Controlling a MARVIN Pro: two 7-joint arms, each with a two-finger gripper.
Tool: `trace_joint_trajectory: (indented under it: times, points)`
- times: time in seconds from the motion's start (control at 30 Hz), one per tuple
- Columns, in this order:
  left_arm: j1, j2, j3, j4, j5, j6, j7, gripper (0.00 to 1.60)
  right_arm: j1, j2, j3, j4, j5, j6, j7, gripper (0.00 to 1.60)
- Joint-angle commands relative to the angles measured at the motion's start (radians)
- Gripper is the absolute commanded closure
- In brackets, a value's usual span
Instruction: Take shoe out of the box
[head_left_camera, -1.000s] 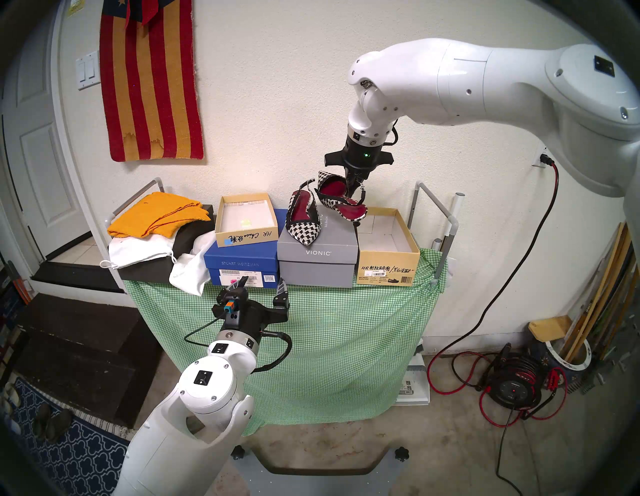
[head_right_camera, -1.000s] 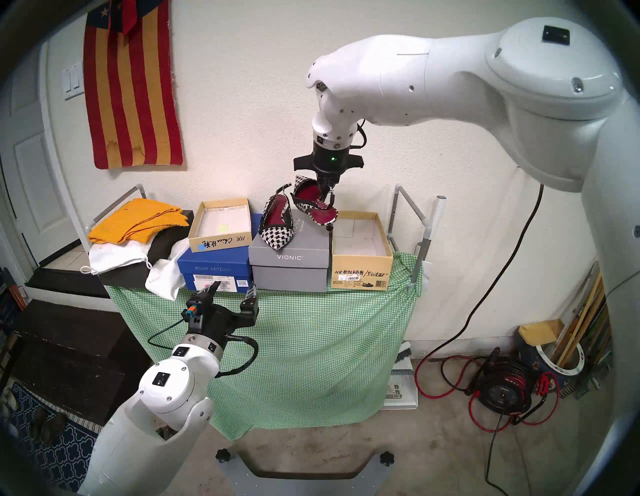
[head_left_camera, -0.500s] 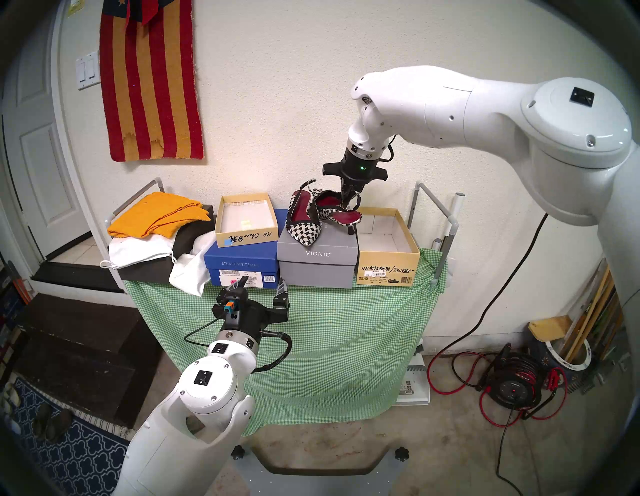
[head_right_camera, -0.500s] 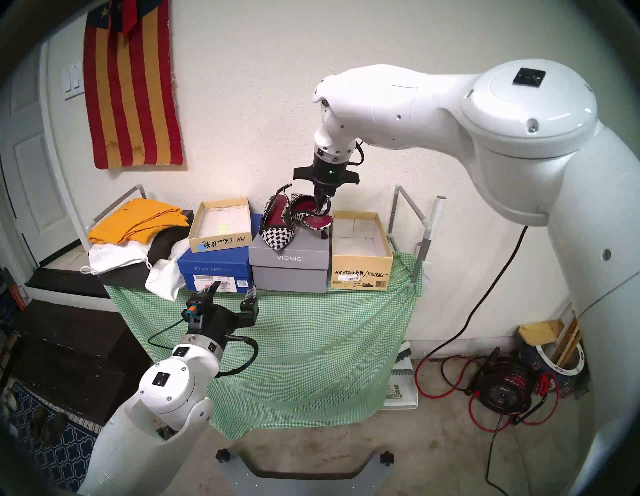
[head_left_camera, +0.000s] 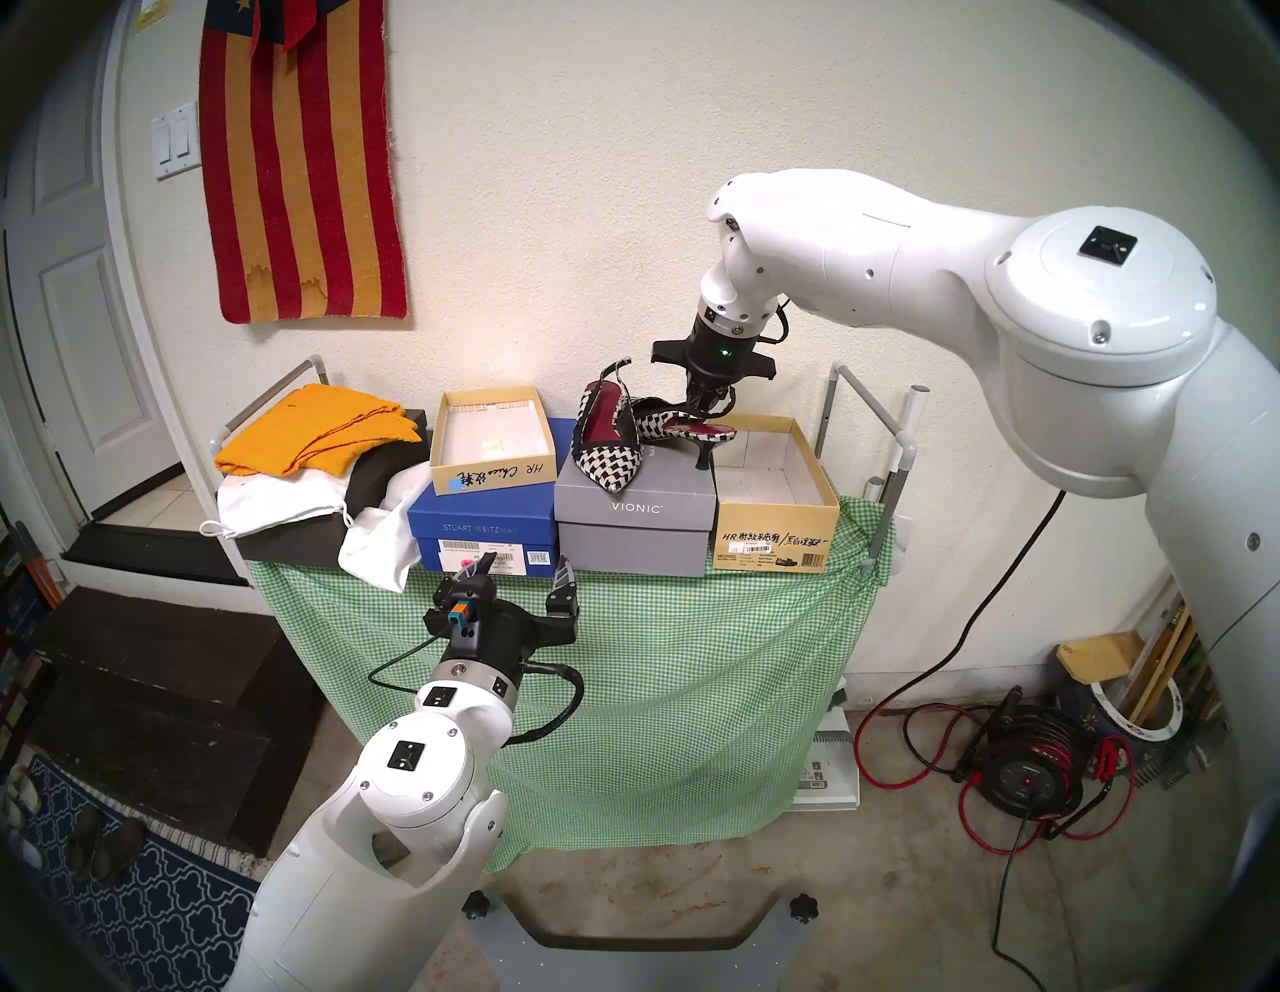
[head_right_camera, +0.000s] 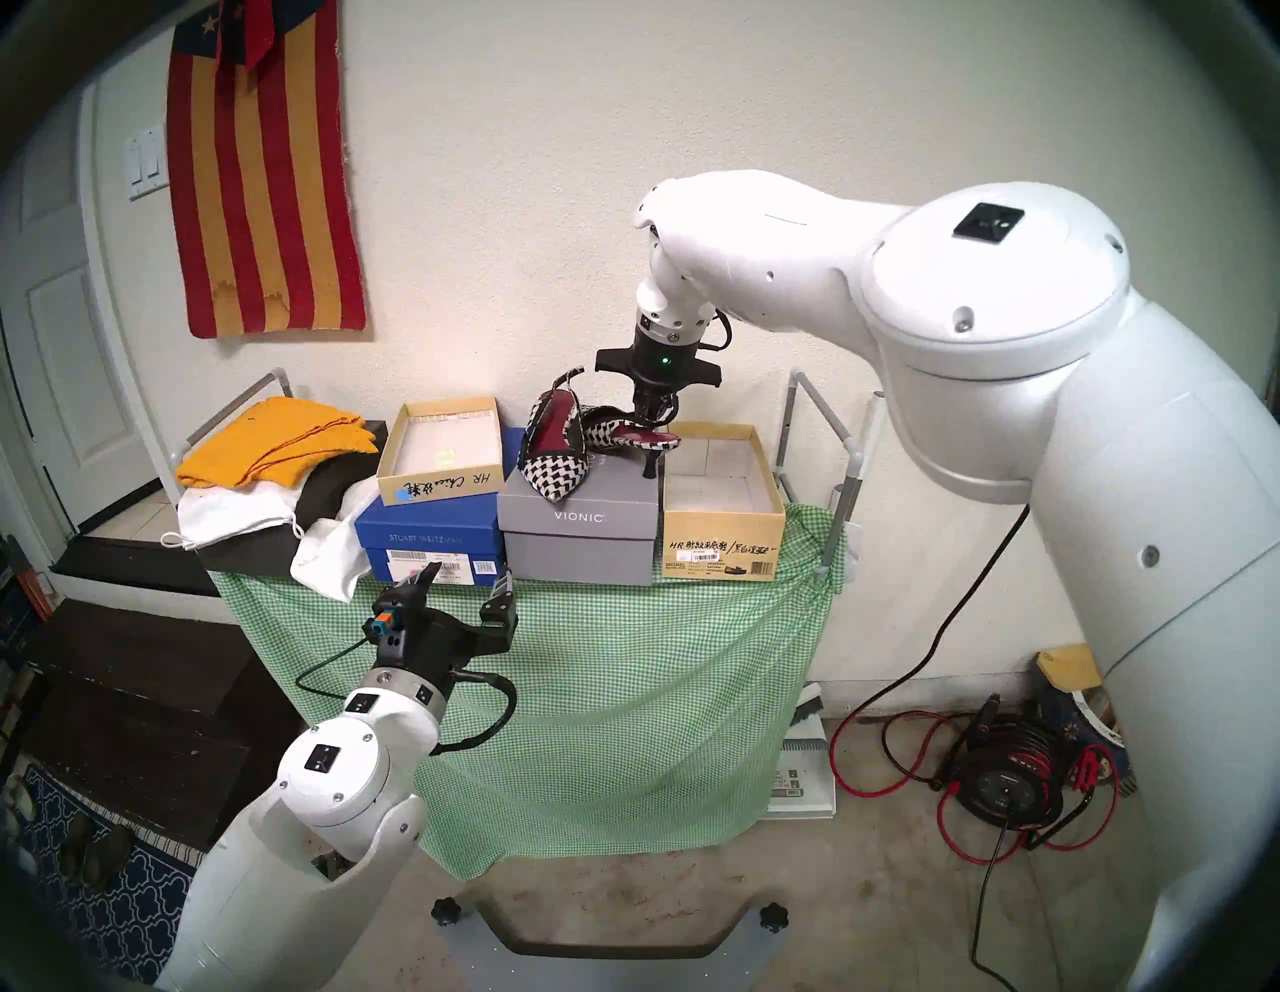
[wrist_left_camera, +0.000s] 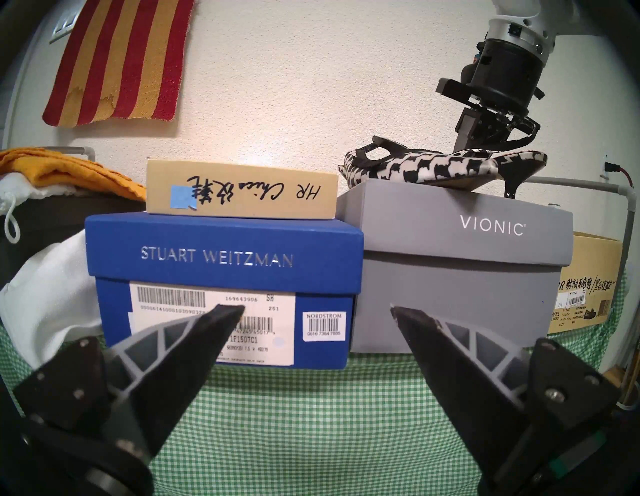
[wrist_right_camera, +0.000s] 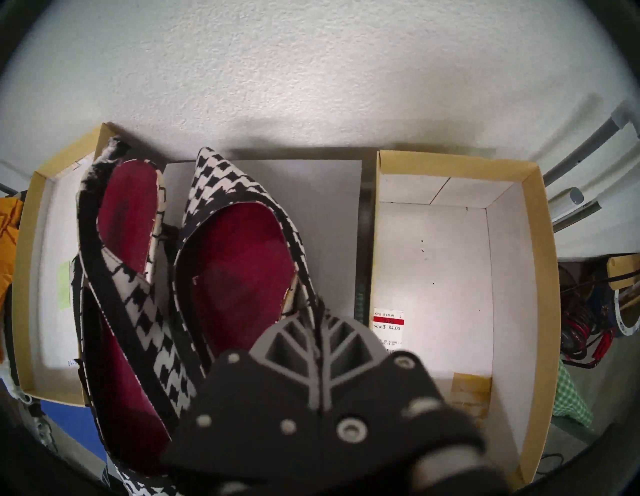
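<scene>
The tan box (head_left_camera: 769, 523) with black "HR" writing stands at the table's right end, open, its white inside bare; it also shows in the right wrist view (wrist_right_camera: 453, 166). My right gripper (head_left_camera: 706, 407) is shut on the rim of a black-and-white houndstooth heeled shoe (head_left_camera: 682, 431) with a red lining. The shoe lies level, heel and sole on the grey VIONIC box (head_left_camera: 634, 526), left of the tan box. The wrist view shows the fingers (wrist_right_camera: 332, 343) pinching its edge. A matching second shoe (head_left_camera: 609, 443) leans beside it. My left gripper (head_left_camera: 523, 571) is open and empty, low at the table's front.
A shallower tan box (head_left_camera: 495, 474) with a blue sticker sits on a blue STUART WEITZMAN box (head_left_camera: 485, 530). Yellow cloth (head_left_camera: 312, 426) and white bags lie at the left. Grey rails (head_left_camera: 873, 409) flank the table. The wall is close behind.
My right gripper has come down and a little right with the shoe, tipping it from tilted to level until its heel and sole met the VIONIC lid. The left arm has not moved.
</scene>
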Motion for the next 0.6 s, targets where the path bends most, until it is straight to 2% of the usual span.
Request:
trace_joint_trajectory:
  times: [0.0, 0.37, 0.57]
  points:
    - [0.0, 0.001, -0.001, -0.001, 0.0, 0.0, -0.001, 0.0, -0.012, -0.029, 0.011, 0.016, -0.001, -0.002, -0.028, 1.17]
    - [0.0, 0.002, -0.001, -0.001, 0.0, 0.0, -0.001, 0.0, 0.006, -0.013, 0.04, -0.009, -0.001, -0.002, -0.072, 1.04]
    - [0.0, 0.002, -0.001, -0.001, 0.0, 0.0, -0.001, 0.0, 0.012, -0.003, 0.053, -0.025, -0.001, -0.002, -0.086, 0.73]
